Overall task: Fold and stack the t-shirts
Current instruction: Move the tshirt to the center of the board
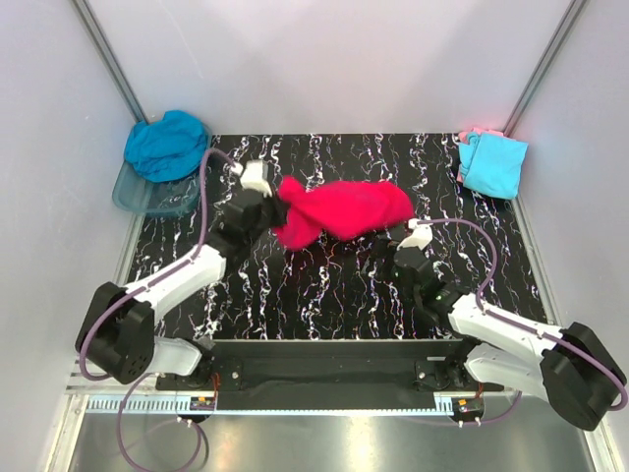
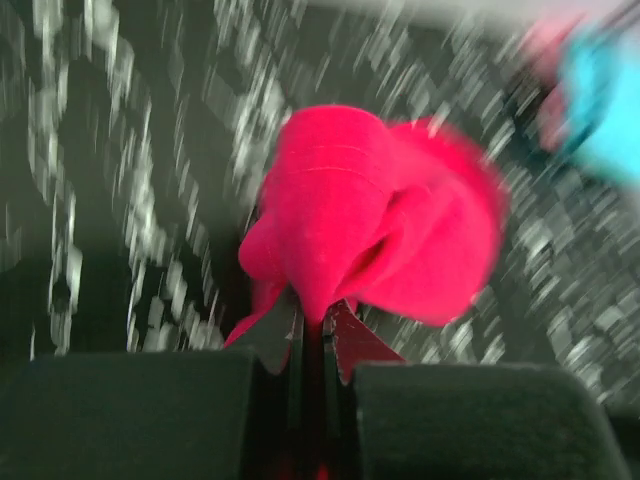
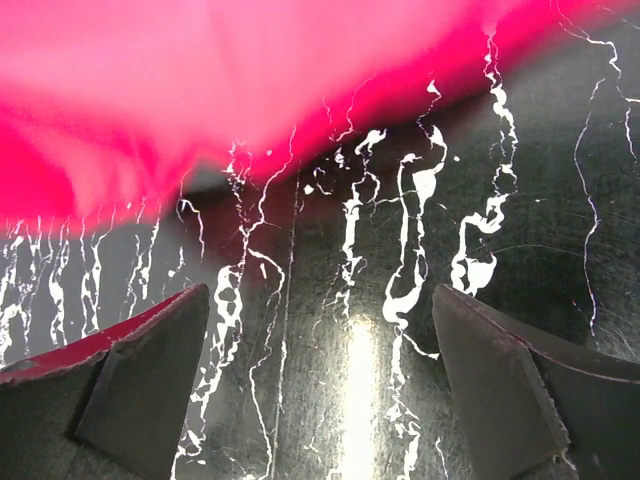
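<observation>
A bright pink-red t-shirt (image 1: 344, 210) hangs bunched above the middle of the black marbled table (image 1: 324, 285). My left gripper (image 1: 275, 211) is shut on its left end; in the left wrist view the cloth (image 2: 370, 215) bulges out from between the closed fingers (image 2: 355, 345). My right gripper (image 1: 401, 236) stands open just right of and below the shirt's right end, nothing between its fingers (image 3: 150, 350). In the right wrist view the shirt (image 3: 200, 90) fills the top, blurred. A teal-blue t-shirt (image 1: 167, 145) lies in the tub. A light cyan t-shirt (image 1: 493, 164) rests on a pale pink one (image 1: 466, 135) at the back right.
A clear bluish plastic tub (image 1: 147, 197) stands at the table's back left corner. Grey walls close in the back and both sides. The arm bases sit along the near edge.
</observation>
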### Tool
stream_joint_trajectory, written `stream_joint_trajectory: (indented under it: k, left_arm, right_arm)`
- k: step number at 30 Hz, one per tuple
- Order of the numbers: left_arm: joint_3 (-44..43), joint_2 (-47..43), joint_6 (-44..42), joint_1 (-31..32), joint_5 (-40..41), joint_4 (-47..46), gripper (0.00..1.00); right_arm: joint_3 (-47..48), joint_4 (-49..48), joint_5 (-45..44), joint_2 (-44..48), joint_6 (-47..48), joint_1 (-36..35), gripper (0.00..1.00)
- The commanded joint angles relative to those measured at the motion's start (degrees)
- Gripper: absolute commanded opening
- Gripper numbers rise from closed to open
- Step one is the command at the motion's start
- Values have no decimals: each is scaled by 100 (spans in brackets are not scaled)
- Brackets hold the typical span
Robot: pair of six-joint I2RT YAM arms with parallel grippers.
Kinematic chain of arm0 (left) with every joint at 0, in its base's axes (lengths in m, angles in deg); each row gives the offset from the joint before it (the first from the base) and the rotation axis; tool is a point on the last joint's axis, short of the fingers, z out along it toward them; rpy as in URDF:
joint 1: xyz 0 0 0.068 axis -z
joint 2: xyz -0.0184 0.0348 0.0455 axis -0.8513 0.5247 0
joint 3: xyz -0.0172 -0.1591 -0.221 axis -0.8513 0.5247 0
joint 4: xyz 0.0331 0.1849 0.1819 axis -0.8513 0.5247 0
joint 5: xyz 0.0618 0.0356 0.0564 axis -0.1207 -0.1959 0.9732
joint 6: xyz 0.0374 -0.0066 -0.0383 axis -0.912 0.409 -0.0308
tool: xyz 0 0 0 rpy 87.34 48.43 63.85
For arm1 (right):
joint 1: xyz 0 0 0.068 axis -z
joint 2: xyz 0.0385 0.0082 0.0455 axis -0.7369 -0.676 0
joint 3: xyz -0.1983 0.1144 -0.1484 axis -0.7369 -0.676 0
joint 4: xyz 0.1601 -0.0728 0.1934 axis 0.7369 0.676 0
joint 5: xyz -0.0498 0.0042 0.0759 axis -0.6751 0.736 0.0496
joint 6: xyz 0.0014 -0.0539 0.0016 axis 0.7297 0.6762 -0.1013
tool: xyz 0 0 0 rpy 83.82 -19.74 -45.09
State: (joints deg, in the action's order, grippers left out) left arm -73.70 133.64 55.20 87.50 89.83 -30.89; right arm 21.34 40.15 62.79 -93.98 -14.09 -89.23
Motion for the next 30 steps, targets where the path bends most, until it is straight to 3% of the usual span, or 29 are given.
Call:
stream_joint_trajectory:
  k: [1, 5, 7, 8, 9, 12, 13, 18, 24, 30]
  left_arm:
    - [660, -720, 382, 30, 854, -158, 0]
    - [786, -1308, 374, 21, 2397, 1115, 0]
    - [803, -1554, 400, 21, 2752, 1548, 11]
    - [821, -1825, 356, 21, 2884, 1620, 19]
    - [838, -1976, 347, 21, 2929, 1690, 40]
    - [926, -2495, 530, 21, 2834, 1884, 72]
    - [1057, -2609, 610, 21, 2694, 1893, 88]
    - [1804, -2988, 1190, 82, 1507, 1551, 93]
    - [2823, -3409, 1384, 372, 1471, 1506, 92]
    - [3167, -4218, 1095, 539, 1769, 2016, 93]
  right_arm:
    - [64, -90, -182, -79, -47, -52, 100]
    - [91, -134, -33, -167, -82, -43, 100]
    - [108, -161, -15, -202, -91, -52, 100]
    - [108, -161, -6, -219, -91, -52, 100]
    - [117, -152, -6, -246, -82, -43, 100]
    - [117, -134, -50, -228, -73, -34, 100]
    - [108, -134, -58, -220, -73, -52, 100]
    - [126, -134, -50, -264, -65, -43, 100]
    - [213, -169, 169, -561, -99, -43, 100]
    - [687, -90, 898, -1616, -266, -43, 100]
